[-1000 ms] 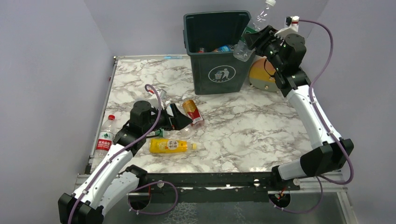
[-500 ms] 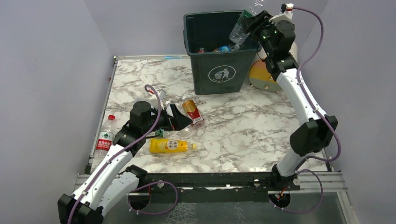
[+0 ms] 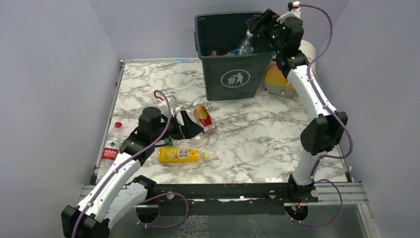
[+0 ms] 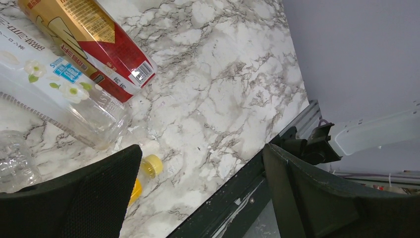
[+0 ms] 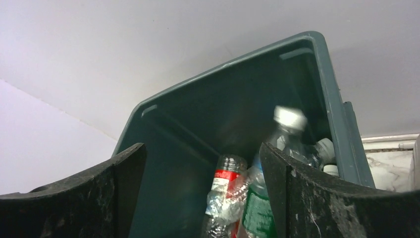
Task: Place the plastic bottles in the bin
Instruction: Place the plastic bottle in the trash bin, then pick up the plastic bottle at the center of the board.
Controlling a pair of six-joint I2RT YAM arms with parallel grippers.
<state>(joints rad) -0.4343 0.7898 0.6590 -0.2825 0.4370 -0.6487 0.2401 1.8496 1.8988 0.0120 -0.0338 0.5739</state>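
Nearest on the marble desk [image 3: 257, 139] lies the yellow-orange bottle [image 3: 180, 155], on its side with its cap pointing right. At the desk's left edge a clear bottle with a red label [image 3: 111, 145] lies lengthwise, its red cap at the far end.

Just beyond the yellow-orange bottle the left pincer [image 3: 187, 126] hangs well above the desk. Its jaws are spread wide and grip nothing; the left wrist view shows marble and the yellow-orange bottle's yellow cap in the gap. Just beside it, on the far side, the red-and-gold bottle [image 3: 204, 119] lies on its side. In the wrist view a clear bottle with a white flowered label [image 4: 54, 91] lies alongside that one, touching it. A crumpled clear bottle [image 4: 15, 166] sits close by the left finger.

At the far middle of the desk the bin [image 3: 233, 74] stands upright, its white litter symbol facing near. The right pincer [image 3: 256, 24] is raised above the bin's right rim, jaws wide apart and holding nothing. Below it, inside the bin's mouth, a clear bottle with a white cap and green label [image 5: 277, 163] shows blurred. Whether it touches the right finger cannot be told. A crushed red-labelled bottle [image 5: 224, 191] lies deeper in the bin.

Just right of the bin, partly hidden behind the right arm, stands a cream-and-orange cylinder [image 3: 277, 79].
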